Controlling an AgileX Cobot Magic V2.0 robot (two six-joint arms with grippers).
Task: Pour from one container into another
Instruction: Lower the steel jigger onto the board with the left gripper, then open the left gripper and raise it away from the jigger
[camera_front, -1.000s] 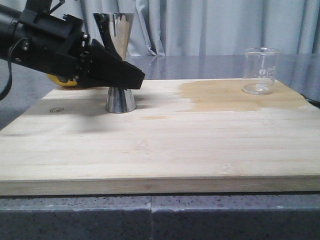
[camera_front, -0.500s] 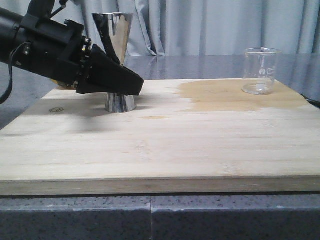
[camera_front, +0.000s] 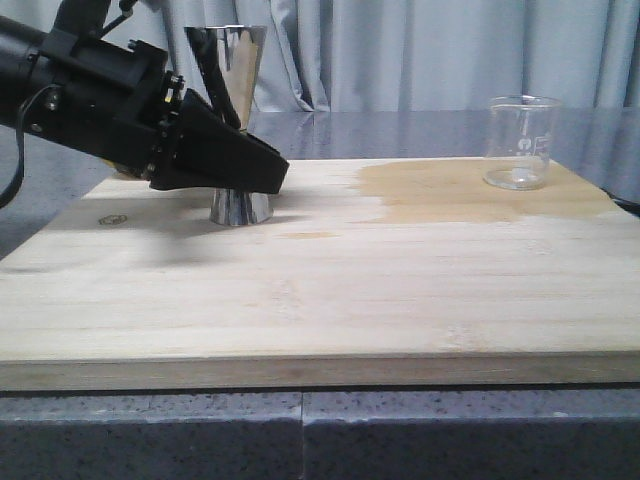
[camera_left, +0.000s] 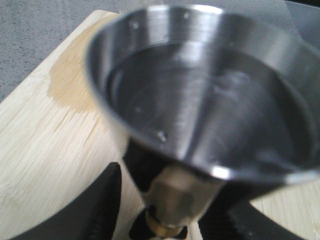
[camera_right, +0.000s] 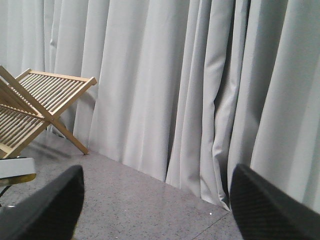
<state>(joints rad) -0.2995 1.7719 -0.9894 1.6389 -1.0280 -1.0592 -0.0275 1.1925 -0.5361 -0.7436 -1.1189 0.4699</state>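
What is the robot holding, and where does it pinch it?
The left gripper brackets the jigger at its narrow gold-banded waist; whether it squeezes cannot be told. The right gripper holds nothing.

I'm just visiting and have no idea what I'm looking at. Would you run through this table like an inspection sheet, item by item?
Surface: wooden board on a grey speckled counter; darker damp-looking patch at the far right.
Job's things: steel jigger upright at the far left, liquid inside; glass beaker upright on the patch, looks empty.
Clutter: yellow object mostly hidden behind the left arm.
Claws: left claw fingers flank the jigger's waist, contact unclear; right claw open, facing curtains.
Cables: black cable on the left arm.
Surroundings: grey curtains; wooden folding rack.
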